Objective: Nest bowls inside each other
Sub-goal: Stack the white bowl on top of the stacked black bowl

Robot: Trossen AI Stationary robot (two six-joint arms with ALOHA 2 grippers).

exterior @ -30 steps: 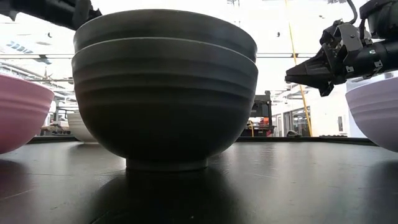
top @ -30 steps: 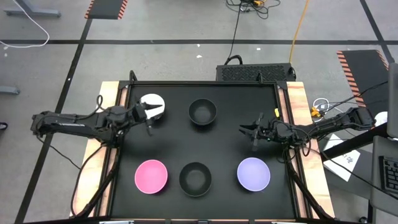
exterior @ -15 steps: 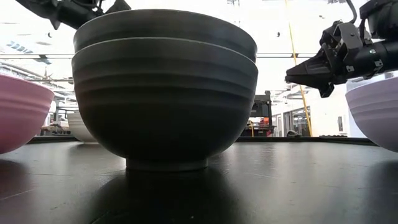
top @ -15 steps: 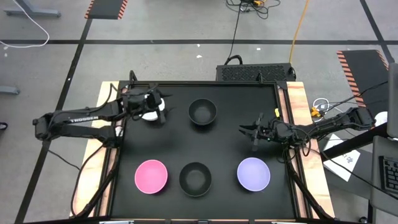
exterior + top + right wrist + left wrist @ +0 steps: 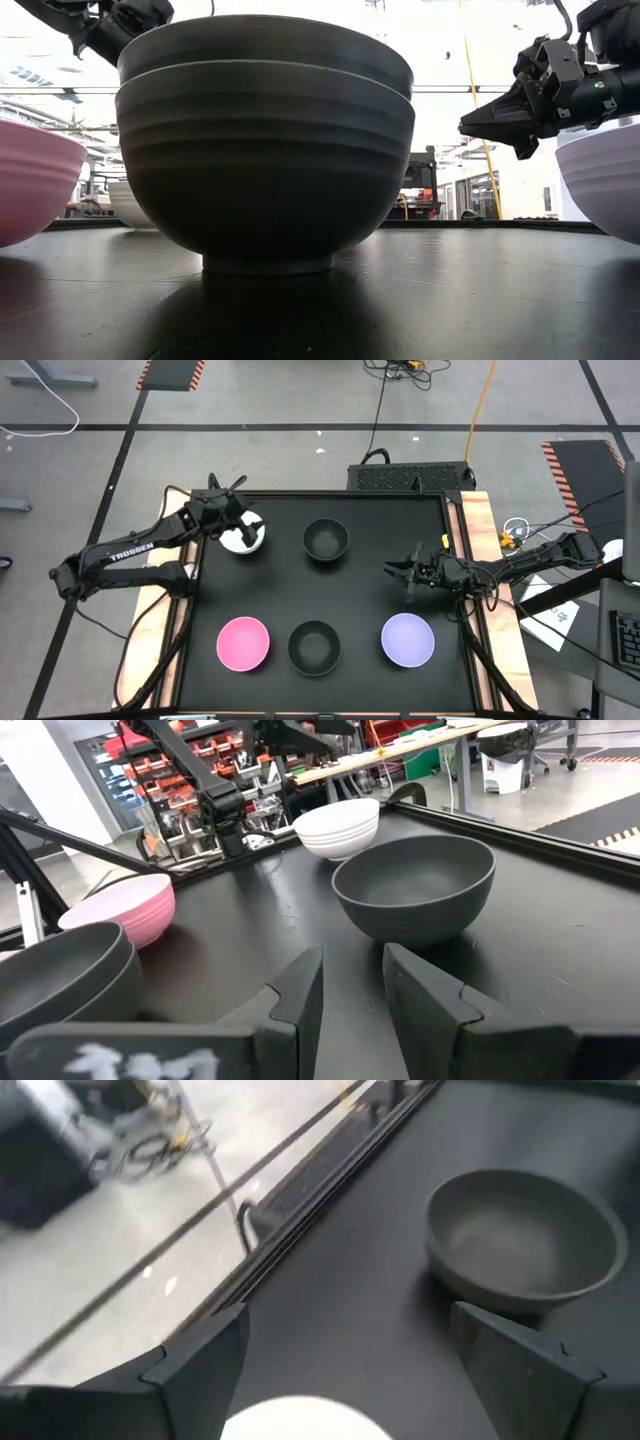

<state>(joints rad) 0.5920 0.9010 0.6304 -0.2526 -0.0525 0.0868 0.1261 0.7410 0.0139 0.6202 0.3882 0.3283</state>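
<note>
The left pincer (image 5: 240,528), fingers spread wide and holding nothing, hangs over the small round white plastic bowl (image 5: 244,538) at the far left of the black bench (image 5: 400,520), likely to seize its rim. Right of the white bowl sits a lone black bowl (image 5: 326,539); nearer the bench's front, past it, stand the pink bowl (image 5: 243,643), two nested black bowls (image 5: 314,647) and the lavender bowl (image 5: 408,639). The right pincer (image 5: 398,570) waits beyond the lone black bowl, slightly parted, empty. "TROSSEN" reads along the left arm (image 5: 130,550).

Blk bowl (image 5: 415,885) just ahead of right tool (image 5: 352,982).
</note>
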